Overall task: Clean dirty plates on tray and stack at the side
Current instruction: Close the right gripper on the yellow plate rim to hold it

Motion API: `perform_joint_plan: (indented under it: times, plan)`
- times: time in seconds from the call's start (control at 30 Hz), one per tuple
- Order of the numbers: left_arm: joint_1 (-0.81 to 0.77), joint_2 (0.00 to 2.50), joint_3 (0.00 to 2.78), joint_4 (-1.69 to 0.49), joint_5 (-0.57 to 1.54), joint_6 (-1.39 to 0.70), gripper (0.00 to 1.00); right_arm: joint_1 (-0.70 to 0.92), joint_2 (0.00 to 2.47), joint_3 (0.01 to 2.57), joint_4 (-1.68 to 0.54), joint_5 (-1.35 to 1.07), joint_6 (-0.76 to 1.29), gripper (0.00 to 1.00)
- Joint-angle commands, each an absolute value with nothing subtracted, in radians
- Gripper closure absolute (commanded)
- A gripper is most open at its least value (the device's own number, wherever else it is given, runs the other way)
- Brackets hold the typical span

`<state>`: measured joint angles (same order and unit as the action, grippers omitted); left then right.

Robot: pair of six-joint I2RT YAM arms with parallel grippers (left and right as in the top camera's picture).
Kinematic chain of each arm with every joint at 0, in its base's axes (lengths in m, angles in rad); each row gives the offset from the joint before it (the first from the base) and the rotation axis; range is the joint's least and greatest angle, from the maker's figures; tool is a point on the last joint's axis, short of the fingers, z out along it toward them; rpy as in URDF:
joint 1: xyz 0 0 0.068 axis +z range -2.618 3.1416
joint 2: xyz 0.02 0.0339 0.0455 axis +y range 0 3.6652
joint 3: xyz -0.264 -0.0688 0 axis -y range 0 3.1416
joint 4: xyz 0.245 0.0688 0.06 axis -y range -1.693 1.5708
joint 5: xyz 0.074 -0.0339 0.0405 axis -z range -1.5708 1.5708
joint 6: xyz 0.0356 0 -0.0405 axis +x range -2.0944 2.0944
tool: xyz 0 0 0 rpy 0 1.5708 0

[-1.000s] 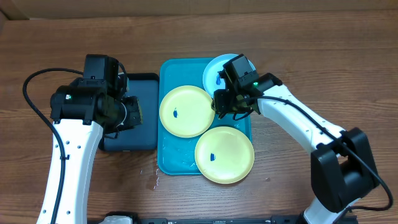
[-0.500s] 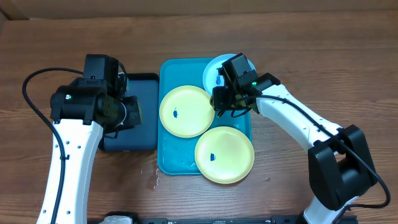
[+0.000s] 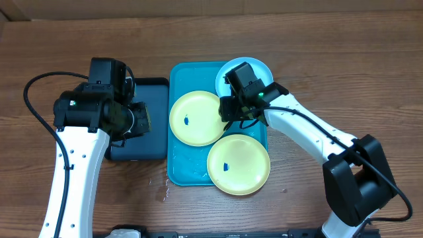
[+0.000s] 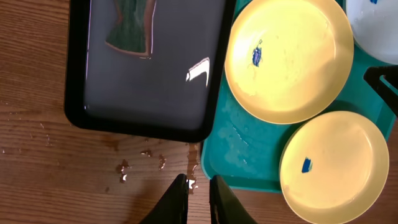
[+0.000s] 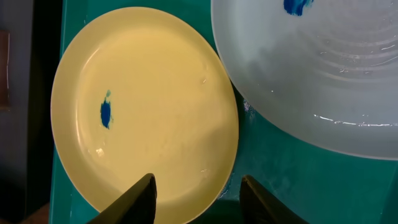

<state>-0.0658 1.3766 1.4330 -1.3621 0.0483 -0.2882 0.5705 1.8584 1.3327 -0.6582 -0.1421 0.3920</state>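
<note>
The turquoise tray (image 3: pixel 176 165) holds three dirty plates. One yellow plate (image 3: pixel 197 118) with a blue smudge lies at its upper left. A second yellow plate (image 3: pixel 238 164) overhangs its lower right corner. The light blue plate (image 3: pixel 262 69) lies at its top right, partly hidden by my right arm. My right gripper (image 5: pixel 198 193) is open and empty, with its fingers straddling the right rim of the upper yellow plate (image 5: pixel 143 106); the light blue plate (image 5: pixel 323 74) is just beside it. My left gripper (image 4: pixel 199 182) is shut and empty, held above the black tray.
A black tray (image 3: pixel 149 151) lies left of the turquoise tray, with a dark green sponge (image 4: pixel 130 28) in it. Water drops (image 4: pixel 143 163) lie on the wooden table in front of the black tray (image 4: pixel 143 93).
My right gripper has moved slightly left at the right rim of the upper yellow plate. The left arm has not moved.
</note>
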Motion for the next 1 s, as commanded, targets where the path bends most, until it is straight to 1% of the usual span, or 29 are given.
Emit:
perform_joint_plan:
  times: [0.0,0.13,0.3,0.33,0.5,0.9,0.93,0.97]
  plan:
    - [-0.066,1.377,1.435,-1.361,0.034,-0.277,0.83,0.581,1.865,1.295,-0.63,-0.1,0.398,0.55]
    - [-0.066,1.377,1.435,-1.361,0.034,-0.276,0.83,0.581,1.865,1.242,-0.583,-0.036,0.447,0.55]
    - [-0.066,1.377,1.435,-1.361,0.034,-0.276,0.83,0.581,1.866,1.164,-0.479,-0.031,0.482,0.55]
    - [-0.066,1.377,1.435,-1.361,0.034,-0.277,0.83,0.582,1.866,1.151,-0.459,-0.031,0.5,0.56]
    - [-0.066,1.377,1.435,-1.361,0.034,-0.277,0.83,0.583,1.866,1.132,-0.411,-0.039,0.502,0.66]
    - [-0.066,1.377,1.435,-1.361,0.034,-0.277,0.83,0.61,1.869,1.112,-0.364,-0.038,0.503,0.69]
    - [-0.066,1.377,1.435,-1.361,0.034,-0.277,0.83,0.61,1.869,1.112,-0.363,-0.038,0.503,0.7]
    - [-0.066,1.377,1.435,-1.361,0.034,-0.277,0.82,0.61,1.869,1.112,-0.363,-0.038,0.503,0.73]
